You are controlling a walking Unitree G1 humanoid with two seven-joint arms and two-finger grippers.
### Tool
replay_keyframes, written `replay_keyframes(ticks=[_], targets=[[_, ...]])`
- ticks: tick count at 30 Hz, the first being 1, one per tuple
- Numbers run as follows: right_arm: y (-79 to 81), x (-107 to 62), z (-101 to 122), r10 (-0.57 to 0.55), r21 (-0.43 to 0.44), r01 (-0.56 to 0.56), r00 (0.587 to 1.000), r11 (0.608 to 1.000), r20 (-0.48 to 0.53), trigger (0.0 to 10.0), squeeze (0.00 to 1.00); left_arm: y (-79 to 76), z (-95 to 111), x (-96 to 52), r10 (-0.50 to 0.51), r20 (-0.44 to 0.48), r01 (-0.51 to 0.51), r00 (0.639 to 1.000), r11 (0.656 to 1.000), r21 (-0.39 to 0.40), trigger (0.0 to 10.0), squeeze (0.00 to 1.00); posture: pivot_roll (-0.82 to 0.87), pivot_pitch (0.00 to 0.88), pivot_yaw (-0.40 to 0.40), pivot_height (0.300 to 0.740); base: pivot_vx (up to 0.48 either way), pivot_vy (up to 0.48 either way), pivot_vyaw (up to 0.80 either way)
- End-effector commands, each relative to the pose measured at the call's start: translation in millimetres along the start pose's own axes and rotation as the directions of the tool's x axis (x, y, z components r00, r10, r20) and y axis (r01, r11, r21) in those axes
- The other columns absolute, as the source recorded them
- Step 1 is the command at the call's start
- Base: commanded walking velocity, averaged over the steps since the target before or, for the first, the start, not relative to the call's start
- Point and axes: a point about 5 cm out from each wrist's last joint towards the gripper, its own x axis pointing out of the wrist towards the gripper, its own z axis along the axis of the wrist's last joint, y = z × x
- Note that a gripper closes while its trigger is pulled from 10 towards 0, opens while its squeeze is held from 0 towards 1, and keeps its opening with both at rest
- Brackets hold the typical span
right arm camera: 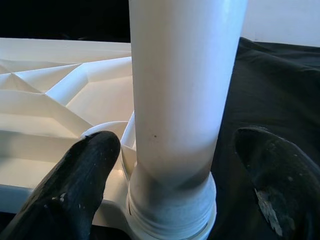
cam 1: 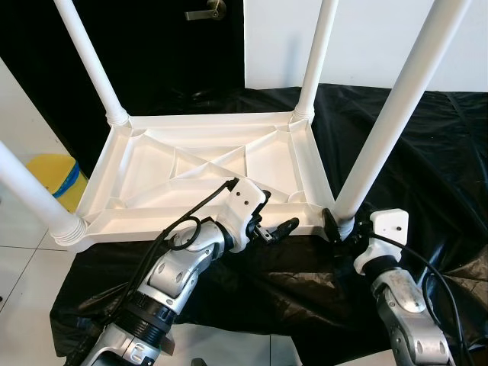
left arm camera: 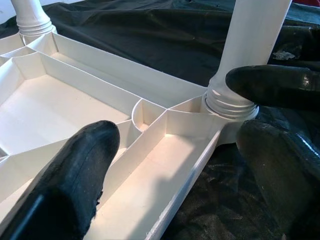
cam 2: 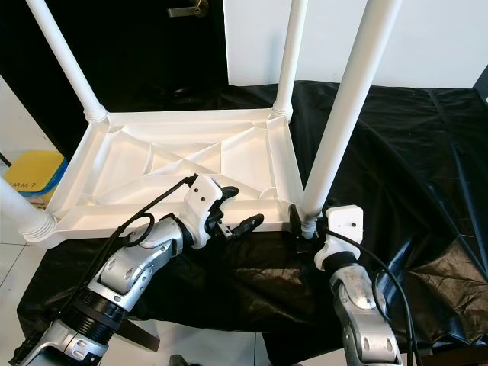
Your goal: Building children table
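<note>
The white children table (cam 1: 206,164) is lying upside down across the centre of the frame on a black sheet (cam 1: 427,168), its four legs pointing up. The ribbed underside is holding nothing. The right end effector (cam 1: 340,226) is spreading its fingers around the base of the lower-right leg (cam 1: 396,114), not gripping it. The left end effector (cam 1: 276,229) is hanging open over the near rim.

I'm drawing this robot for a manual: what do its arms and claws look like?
Both arms are silver metal with ribbed black joint rings. Each wrist carries a white plastic housing, and black cables loop along the forearms. The left claw and right claw each have two long black fingers with rounded, slightly scuffed tips.
</note>
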Motion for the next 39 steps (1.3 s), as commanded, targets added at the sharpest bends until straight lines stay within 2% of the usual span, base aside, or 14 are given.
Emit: replay_keyframes(ticks=[1, 19, 39], targets=[[-2.3, -0.5, -4.3, 0.001, 0.007, -0.001, 1.0, 1.0, -0.023, 10.0, 0.0, -3.7, -1.9, -2.5, -0.079, -0.008, 0.079, 0.997, 0.997, 0.002, 10.0, 0.0, -0.13, 0.054, -0.011, 0.74, 0.0, 0.0, 0.0], [-14.4, 3.8, -2.3, 0.011, -0.023, -0.011, 1.0, 1.0, -0.02, 10.0, 0.0, -3.9, -1.9, -1.3, -0.079, -0.005, 0.079, 0.997, 0.997, 0.001, 10.0, 0.0, -0.13, 0.053, -0.012, 0.74, 0.0, 0.0, 0.0], [-18.3, 3.7, -2.0, -0.002, -0.033, 0.001, 1.0, 0.999, -0.018, 10.0, 0.0, -3.3, -1.2, 0.0, -0.086, -0.004, 0.086, 0.996, 0.996, 0.002, 10.0, 0.0, -0.14, 0.054, -0.007, 0.74, 0.0, 0.0, 0.0]])
